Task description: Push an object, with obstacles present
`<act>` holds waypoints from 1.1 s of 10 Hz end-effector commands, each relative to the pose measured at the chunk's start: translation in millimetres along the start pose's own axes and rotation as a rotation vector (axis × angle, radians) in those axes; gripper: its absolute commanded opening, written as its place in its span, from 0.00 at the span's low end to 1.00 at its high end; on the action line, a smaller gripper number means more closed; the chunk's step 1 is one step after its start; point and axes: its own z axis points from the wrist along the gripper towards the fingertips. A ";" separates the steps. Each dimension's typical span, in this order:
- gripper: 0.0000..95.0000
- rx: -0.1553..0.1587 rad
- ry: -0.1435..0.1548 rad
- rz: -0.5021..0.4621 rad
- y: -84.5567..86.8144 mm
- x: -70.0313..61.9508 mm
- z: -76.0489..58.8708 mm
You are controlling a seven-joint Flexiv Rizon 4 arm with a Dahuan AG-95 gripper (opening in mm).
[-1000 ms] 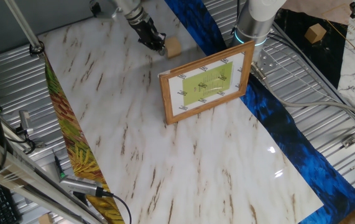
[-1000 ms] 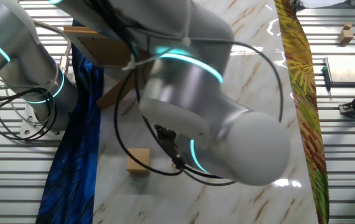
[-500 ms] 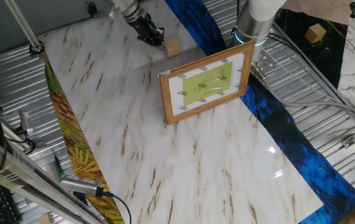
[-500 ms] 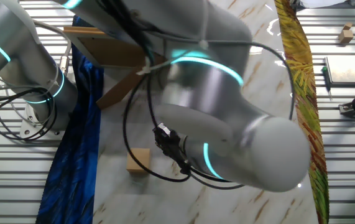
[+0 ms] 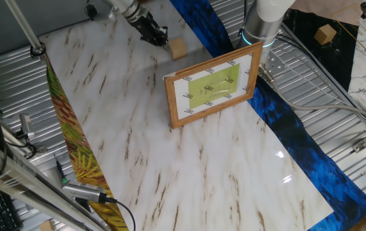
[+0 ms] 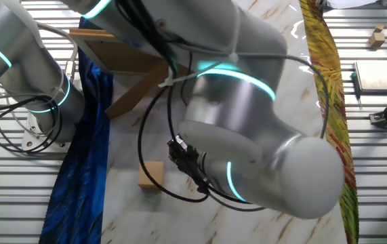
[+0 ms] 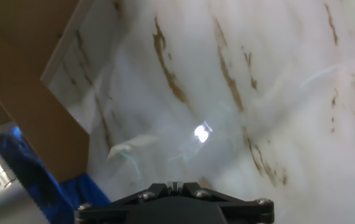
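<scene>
"Is the wooden block (image 5: 178, 48) moving yet?"

"No. It is sitting just where it was, near the far edge of the marble surface (image 5: 170, 167), beside the blue cloth (image 5: 202, 29) and apart from the picture frame (image 5: 213, 86)."

"And the hand (image 5: 159, 38)?"

"It is edging back from the block, though still just beside it. Whether it is released or clenched, I cannot tell."

"So no push is happening?"

"Likely it is lining up again, since the frame is standing as an obstacle nearby."
</scene>
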 end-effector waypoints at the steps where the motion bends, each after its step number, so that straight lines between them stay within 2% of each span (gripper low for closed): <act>1: 0.00 -0.039 -0.007 -0.017 -6.0 -1.7 4.7; 3: 0.00 -0.052 -0.004 -0.020 -9.1 -6.3 12.1; 5: 0.00 -0.061 -0.003 -0.027 -6.1 -20.0 17.7; 8: 0.00 -0.082 0.007 -0.037 -5.4 -31.2 25.4; 9: 0.00 -0.086 0.013 -0.042 -7.2 -30.0 27.0; 11: 0.00 -0.097 0.016 -0.053 -14.5 -19.0 28.5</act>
